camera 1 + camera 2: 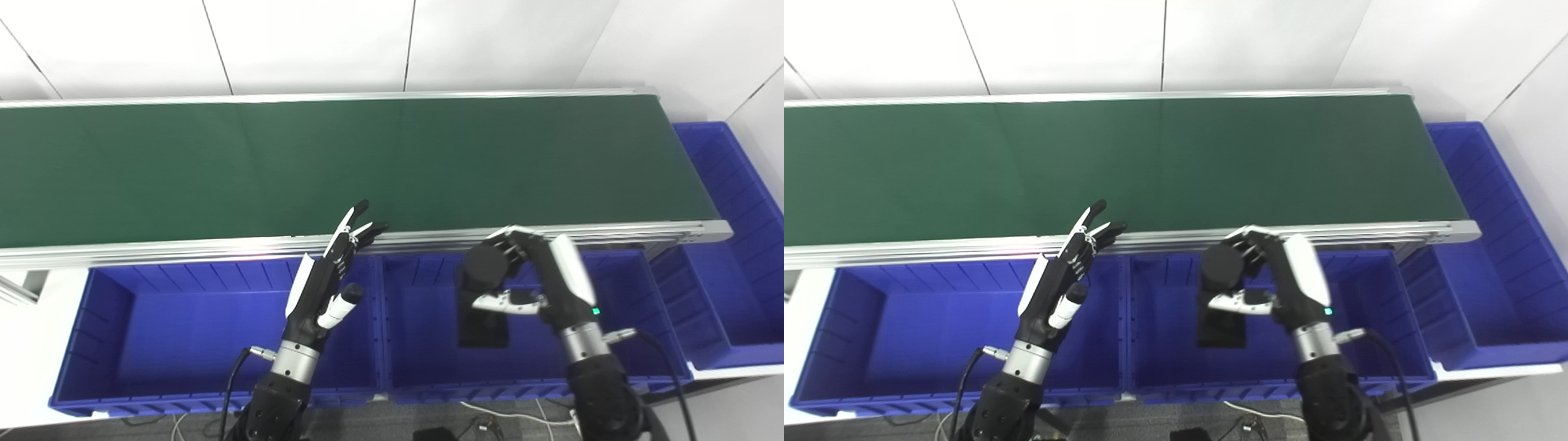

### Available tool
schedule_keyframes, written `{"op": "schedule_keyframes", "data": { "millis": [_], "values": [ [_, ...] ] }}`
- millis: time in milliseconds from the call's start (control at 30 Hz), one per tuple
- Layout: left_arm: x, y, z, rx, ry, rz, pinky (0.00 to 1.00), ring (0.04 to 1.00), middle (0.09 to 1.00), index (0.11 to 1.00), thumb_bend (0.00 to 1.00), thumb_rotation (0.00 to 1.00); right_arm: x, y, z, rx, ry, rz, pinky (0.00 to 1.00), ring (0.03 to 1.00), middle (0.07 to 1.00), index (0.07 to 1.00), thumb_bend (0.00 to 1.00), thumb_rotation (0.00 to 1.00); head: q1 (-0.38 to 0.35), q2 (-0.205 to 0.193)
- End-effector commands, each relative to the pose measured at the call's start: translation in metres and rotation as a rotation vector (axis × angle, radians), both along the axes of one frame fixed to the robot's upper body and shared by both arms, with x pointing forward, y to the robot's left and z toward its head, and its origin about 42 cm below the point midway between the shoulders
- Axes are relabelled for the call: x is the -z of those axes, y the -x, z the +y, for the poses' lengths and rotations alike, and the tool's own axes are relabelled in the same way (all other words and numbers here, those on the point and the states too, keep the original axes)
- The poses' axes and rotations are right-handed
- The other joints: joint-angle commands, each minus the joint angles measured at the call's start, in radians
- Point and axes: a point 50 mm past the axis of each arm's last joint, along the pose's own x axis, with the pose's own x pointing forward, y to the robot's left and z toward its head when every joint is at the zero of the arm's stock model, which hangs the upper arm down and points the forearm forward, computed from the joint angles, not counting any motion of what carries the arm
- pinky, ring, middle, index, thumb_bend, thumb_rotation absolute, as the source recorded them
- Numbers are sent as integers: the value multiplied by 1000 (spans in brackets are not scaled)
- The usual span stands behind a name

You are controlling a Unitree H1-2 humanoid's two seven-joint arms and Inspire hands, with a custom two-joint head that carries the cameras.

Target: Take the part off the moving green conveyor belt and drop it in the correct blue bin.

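The green conveyor belt (392, 165) runs across the view and carries no part. My right hand (545, 275) is shut on a black round part (487, 263) and holds it over the middle blue bin (422, 343). A black rectangular piece (484, 327) shows just below the round part, held up over that bin; I cannot tell whether the two are joined. My left hand (327, 282) is open and empty, with its fingers raised toward the belt's near rail, above the divide between the left bin (202, 324) and the middle bin.
A third blue bin (729, 202) stands at the belt's right end and wraps round to the front right. The aluminium rail (184, 248) borders the belt's near edge. Cables hang under both wrists.
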Motion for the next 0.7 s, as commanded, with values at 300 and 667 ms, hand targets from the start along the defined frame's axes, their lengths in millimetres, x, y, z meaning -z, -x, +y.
{"op": "schedule_keyframes", "data": {
  "millis": [300,667],
  "values": [
    [-15,1,-5,8,33,-72,885,869,841,960,844,930,35,-6,44,-131,37,-25,321,384,453,507,525,0,38,-3],
    [-15,4,-6,6,37,-68,871,859,834,954,833,913,76,-13,66,-274,212,-9,327,396,448,514,524,0,68,-14]
  ]
}}
